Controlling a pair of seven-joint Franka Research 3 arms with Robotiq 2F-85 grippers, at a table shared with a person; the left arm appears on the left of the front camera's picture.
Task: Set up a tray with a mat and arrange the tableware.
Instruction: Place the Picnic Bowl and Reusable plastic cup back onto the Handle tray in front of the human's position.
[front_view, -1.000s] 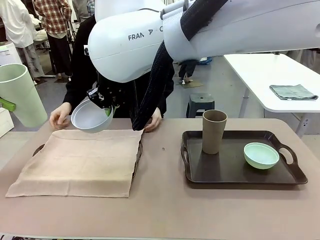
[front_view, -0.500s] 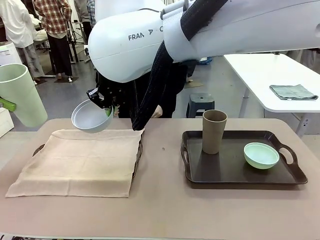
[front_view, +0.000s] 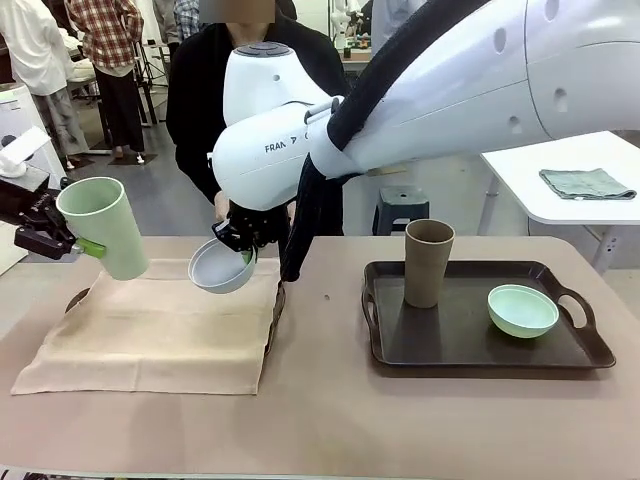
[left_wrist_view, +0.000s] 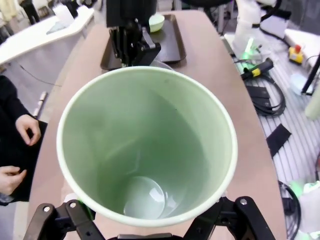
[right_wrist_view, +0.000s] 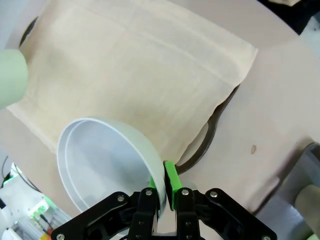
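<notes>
At the far left, the left end effector (front_view: 88, 246) holds the pale green cup (front_view: 105, 226) low on its wall, fingers spread wide around it. The cup hangs over the far left corner of the mat (front_view: 160, 325), seemingly clear of it. Its long axis runs near upright, mouth up, with the rim leaning to picture left and the base toward the mat (the left wrist view looks into it: empty). The mat lies over a tray (front_view: 278, 300) whose dark rim peeks out at the right edge. Over the mat's far right corner, the right end effector (front_view: 243, 254), almost closed, pinches the rim of the white bowl (front_view: 220, 268), which tips its opening toward the robot's side. Further right on the surface, a second tray (front_view: 450, 345) carries the upright taupe-brown cup (front_view: 428, 262) and the mint green bowl (front_view: 522, 310).

The step looks like setting cup and bowl onto the mat. To do it well, level the bowl and straighten the cup. Bring each base down flat inside the covered tray's rim, not on overhanging cloth, and let go without dragging the mat.
</notes>
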